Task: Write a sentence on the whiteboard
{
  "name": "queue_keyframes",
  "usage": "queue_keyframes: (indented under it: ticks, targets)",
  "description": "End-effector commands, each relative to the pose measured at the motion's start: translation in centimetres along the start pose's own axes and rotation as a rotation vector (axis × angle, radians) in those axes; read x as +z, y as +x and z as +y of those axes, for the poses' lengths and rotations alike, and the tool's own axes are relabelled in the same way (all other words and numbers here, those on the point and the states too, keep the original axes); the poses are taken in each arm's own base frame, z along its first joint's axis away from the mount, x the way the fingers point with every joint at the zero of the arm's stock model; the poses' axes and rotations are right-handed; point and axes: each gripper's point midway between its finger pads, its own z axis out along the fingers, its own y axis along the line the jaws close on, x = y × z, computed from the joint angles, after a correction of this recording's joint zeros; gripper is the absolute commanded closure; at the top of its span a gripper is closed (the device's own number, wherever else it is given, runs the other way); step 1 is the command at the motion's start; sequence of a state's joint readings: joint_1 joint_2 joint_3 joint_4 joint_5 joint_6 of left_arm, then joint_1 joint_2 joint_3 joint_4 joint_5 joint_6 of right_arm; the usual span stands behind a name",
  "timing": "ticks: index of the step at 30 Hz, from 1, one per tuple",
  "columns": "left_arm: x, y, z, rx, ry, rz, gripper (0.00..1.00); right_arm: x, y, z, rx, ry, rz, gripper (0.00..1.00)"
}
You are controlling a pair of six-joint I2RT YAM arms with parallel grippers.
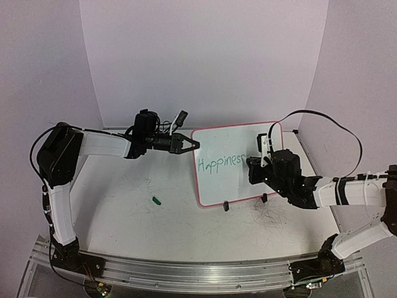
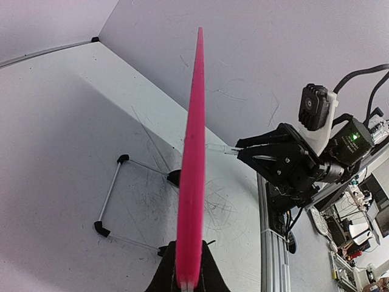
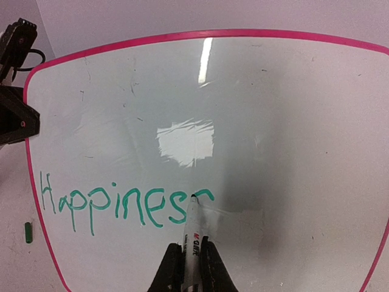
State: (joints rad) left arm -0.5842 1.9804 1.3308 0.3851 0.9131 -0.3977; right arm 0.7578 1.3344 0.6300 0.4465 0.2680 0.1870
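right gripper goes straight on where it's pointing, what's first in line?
The whiteboard. The marker held in the right gripper has its tip at the board face, ending the green lettering. Contact looks likely, not certain.

**One word legible: "Happiness"**

The sentence (image 3: 120,207) reads "Happiness", in green handwriting on the whiteboard (image 3: 273,121), starting by its left edge and running towards the middle. The marker (image 3: 193,237) carries small red and black print along its barrel, too blurred to read.
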Motion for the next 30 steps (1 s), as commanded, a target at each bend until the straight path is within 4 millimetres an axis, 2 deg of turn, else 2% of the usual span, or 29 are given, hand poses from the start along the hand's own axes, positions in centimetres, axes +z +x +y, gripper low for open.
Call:
queue_keyframes:
  ticks: [1,14,30]
  targets:
    - [1.1,0.9,-1.6,0.012,0.03,0.034,1.0,-0.5,-0.5,-0.5,0.016,0.014,-0.007,1.0]
    - [1.1,1.0,-1.6,0.011,0.03,0.035,1.0,-1.1,-0.2,-1.4,0.018,0.052,-0.004,1.0]
    - [1.2,1.0,-1.6,0.009,0.03,0.036,1.0,-0.9,1.0,-0.6,0.022,0.008,0.037,1.0]
